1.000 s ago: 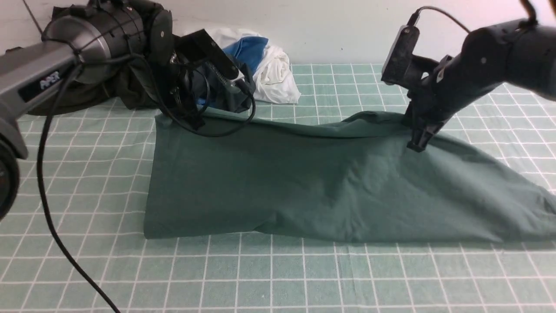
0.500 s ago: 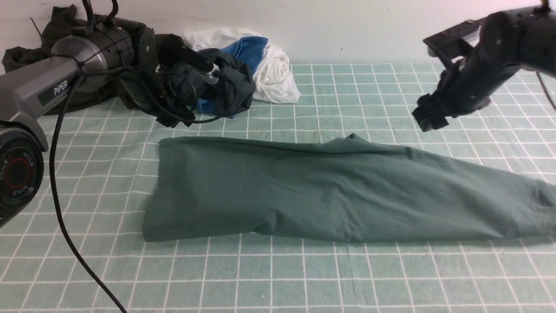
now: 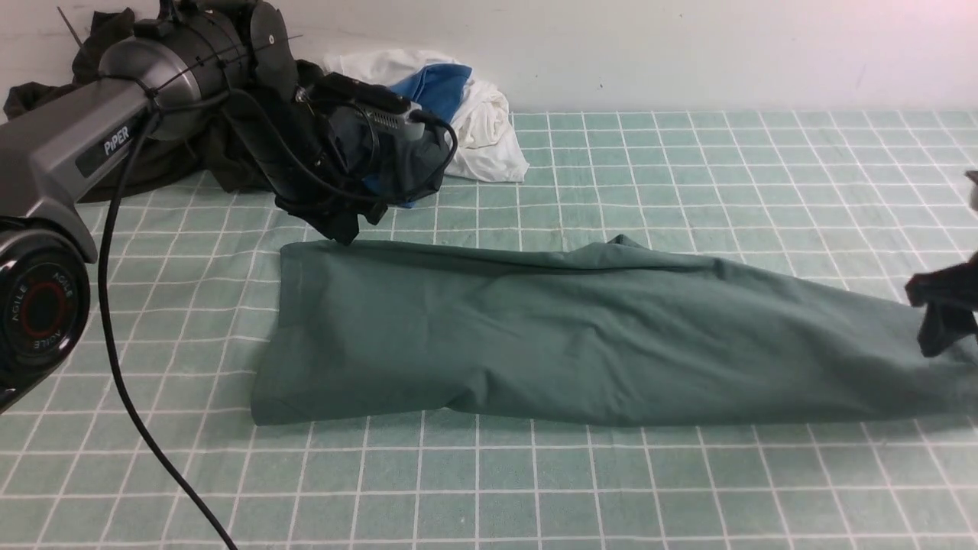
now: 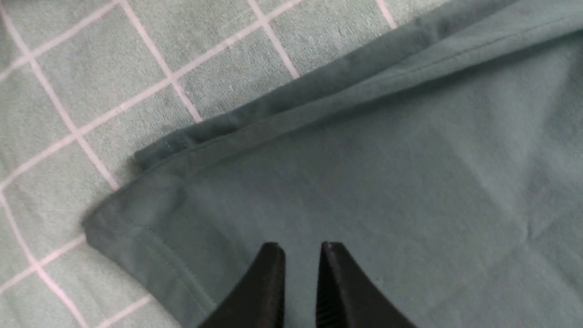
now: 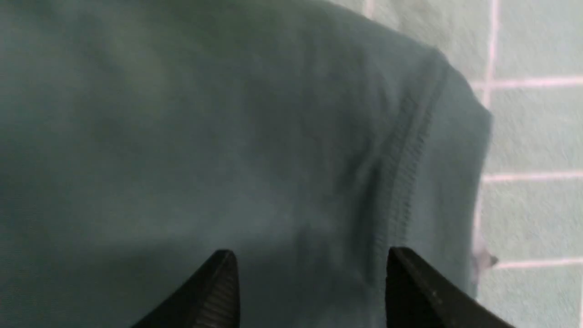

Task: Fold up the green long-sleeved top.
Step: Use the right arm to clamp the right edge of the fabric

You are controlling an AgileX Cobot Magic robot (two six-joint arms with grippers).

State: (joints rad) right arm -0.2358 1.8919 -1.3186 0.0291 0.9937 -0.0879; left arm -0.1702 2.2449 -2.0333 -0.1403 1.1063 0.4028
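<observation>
The green top point(image 3: 581, 336) lies flat on the counter point(image 3: 489, 489) as a long folded band running from 9 o'clock to 3 o'clock, wider at the 9 o'clock end and tapering toward 3 o'clock. The fabric is a matte, dull green knit. It is mostly smooth, with shallow creases near the centre and a small peak on the 12 o'clock edge.

The left wrist view shows a squared corner point(image 4: 136, 218) with a stitched hem and a second layer edge showing just beyond it. The right wrist view shows a rounded end bordered by a ribbed, stitched band point(image 5: 405, 168).

The left tool point(image 3: 348, 225) is at the top's 10 o'clock corner. Its black ridged fingers point(image 4: 259, 291) are set narrow, with only a slit between them and nothing in it. The right tool point(image 3: 943, 328) is at the 3 o'clock end, over the cloth. Its fingers point(image 5: 214, 291) are spread wide and hold nothing.

The counter is covered in pale green towelling with a white grid. A loose pile of dark, white and blue clothes point(image 3: 474, 114) is heaped at 11 o'clock.
</observation>
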